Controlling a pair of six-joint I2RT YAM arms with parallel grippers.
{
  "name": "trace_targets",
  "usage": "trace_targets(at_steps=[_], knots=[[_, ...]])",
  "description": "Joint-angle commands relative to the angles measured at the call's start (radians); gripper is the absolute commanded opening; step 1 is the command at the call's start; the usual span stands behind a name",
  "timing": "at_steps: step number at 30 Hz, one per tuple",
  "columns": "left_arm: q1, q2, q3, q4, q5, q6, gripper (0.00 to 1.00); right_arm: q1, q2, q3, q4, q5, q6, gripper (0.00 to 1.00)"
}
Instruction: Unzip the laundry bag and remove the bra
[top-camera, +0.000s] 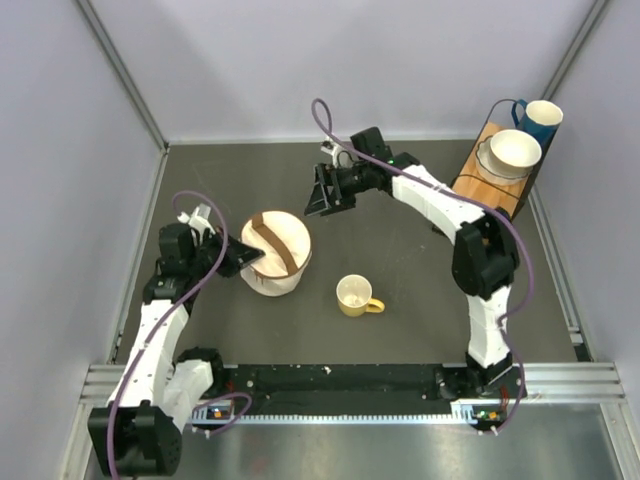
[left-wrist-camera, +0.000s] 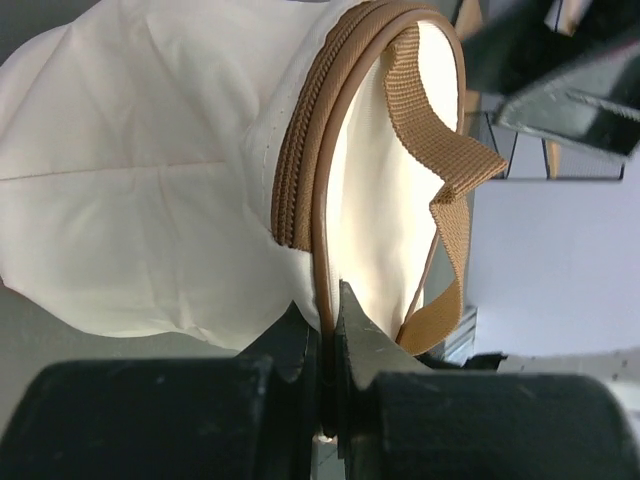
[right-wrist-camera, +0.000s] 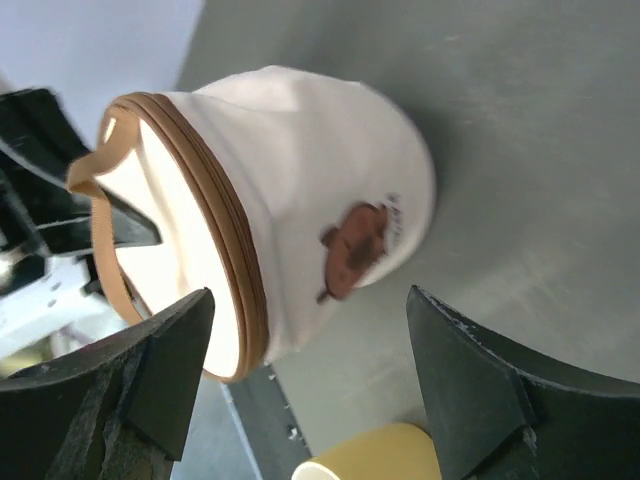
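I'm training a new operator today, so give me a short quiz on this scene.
1. True or false: the left gripper is shut on the brown rim of the round cream-white mesh laundry bag.
2. The right gripper is: A open, clear of the bag; B shut on the strap; C holding a mug.
3. Fill in: the ceramic mug nearest the bag is ___ in colour.
Key: 1 true; 2 A; 3 yellow.

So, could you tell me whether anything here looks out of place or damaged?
Nothing stands out. The bag sits zipped on the table, its soft wall creased, with the left gripper pinching its rim. The yellow mug stands upright and empty; no spills.
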Motion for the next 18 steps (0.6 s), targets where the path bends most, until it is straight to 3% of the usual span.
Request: trace_targets(at_steps=[1,6,10,15,18], knots=[[0.002,-0.102,-0.041,-0.003,-0.180,-0.219,0.00,-0.001,-0.276,-0.123,-0.051,0.460,-0.046,0.78],[0.001,-0.204,-0.132,0.014,-0.274,-0.429,0.00,0.059,-0.537,-0.436,0.239,0.634,0.024,0.74],[-0.001,-0.251,-0.124,-0.097,-0.369,-0.549,0.00,0.252,-0.694,-0.703,0.466,0.794,0.041,0.75],[-0.002,-0.276,-0.112,-0.147,-0.385,-0.621,0.00,0.455,-0.755,-0.944,0.796,0.991,0.058,0.69],[-0.002,-0.267,-0.078,-0.189,-0.376,-0.638,0.00,0.544,-0.726,-0.978,0.908,1.042,0.046,0.65]])
